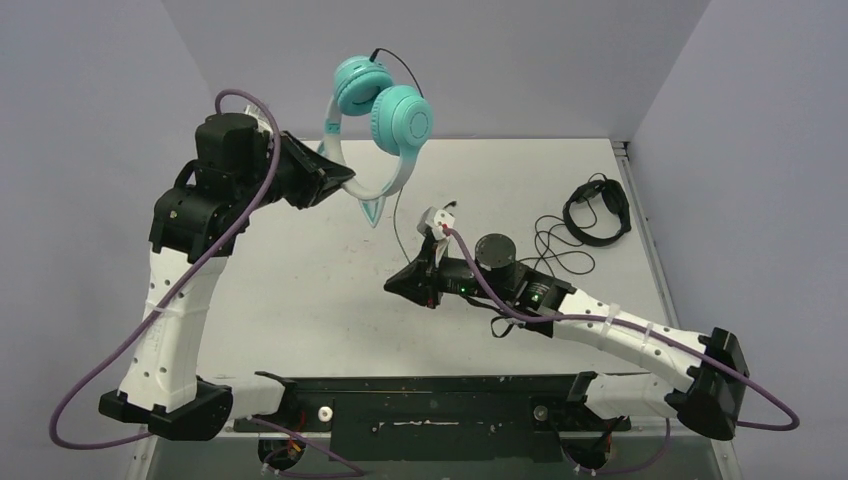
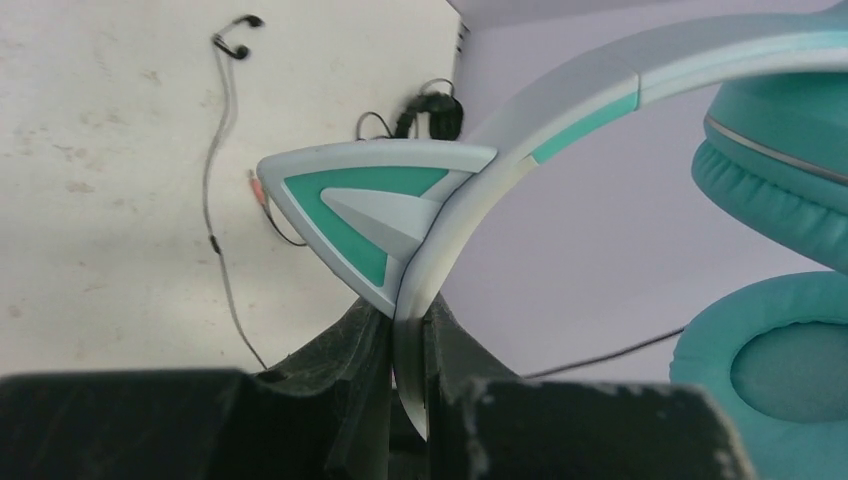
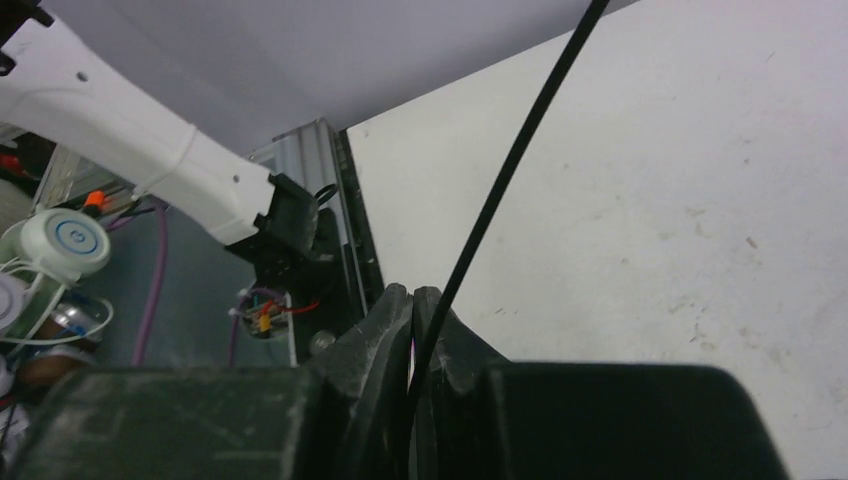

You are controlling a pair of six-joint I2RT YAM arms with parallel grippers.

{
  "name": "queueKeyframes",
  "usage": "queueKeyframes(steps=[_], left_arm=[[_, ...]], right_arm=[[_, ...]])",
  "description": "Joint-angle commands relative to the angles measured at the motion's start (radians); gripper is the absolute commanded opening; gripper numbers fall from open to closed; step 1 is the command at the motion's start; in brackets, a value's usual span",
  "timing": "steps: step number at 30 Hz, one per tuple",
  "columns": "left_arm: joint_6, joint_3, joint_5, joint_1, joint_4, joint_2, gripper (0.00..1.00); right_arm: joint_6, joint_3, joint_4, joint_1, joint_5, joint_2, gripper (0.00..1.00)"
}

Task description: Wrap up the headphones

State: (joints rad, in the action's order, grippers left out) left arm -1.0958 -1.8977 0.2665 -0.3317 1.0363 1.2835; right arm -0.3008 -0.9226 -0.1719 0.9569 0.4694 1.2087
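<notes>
The teal headphones (image 1: 385,105) hang in the air above the back of the table, ear cups up and the pale headband (image 1: 342,160) below. My left gripper (image 1: 343,182) is shut on the headband beside a cat-ear point (image 2: 360,205); the jaws pinch the band's edge (image 2: 410,345). The teal ear cups (image 2: 775,180) fill the right of the left wrist view. The thin black cable (image 1: 394,215) runs from the cups down to my right gripper (image 1: 392,287), which is well above the table's middle. The right gripper (image 3: 412,305) is shut on the cable (image 3: 500,190).
All-black headphones (image 1: 598,210) with a loose black cable (image 1: 552,250) lie at the table's back right; they also show in the left wrist view (image 2: 435,108). Grey earbuds (image 2: 236,40) lie on the white table (image 1: 300,300). The table's near edge and the left arm (image 3: 150,150) show in the right wrist view.
</notes>
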Motion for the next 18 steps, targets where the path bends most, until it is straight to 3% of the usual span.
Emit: queueKeyframes(steps=[1, 8, 12, 18], left_arm=[[-0.043, 0.074, -0.2, 0.014, -0.126, -0.047, 0.0], [0.014, 0.134, -0.431, 0.014, -0.067, -0.033, 0.0], [0.166, 0.136, -0.577, 0.014, 0.012, -0.001, 0.0], [0.395, 0.209, -0.609, 0.008, 0.017, 0.018, 0.0]], right_arm=[[-0.067, -0.095, 0.152, 0.062, -0.078, -0.07, 0.06], [-0.066, -0.284, 0.439, 0.077, -0.049, -0.058, 0.07], [-0.034, -0.389, 0.535, 0.075, -0.055, -0.037, 0.07], [0.041, -0.577, 0.71, 0.062, -0.056, 0.056, 0.07]])
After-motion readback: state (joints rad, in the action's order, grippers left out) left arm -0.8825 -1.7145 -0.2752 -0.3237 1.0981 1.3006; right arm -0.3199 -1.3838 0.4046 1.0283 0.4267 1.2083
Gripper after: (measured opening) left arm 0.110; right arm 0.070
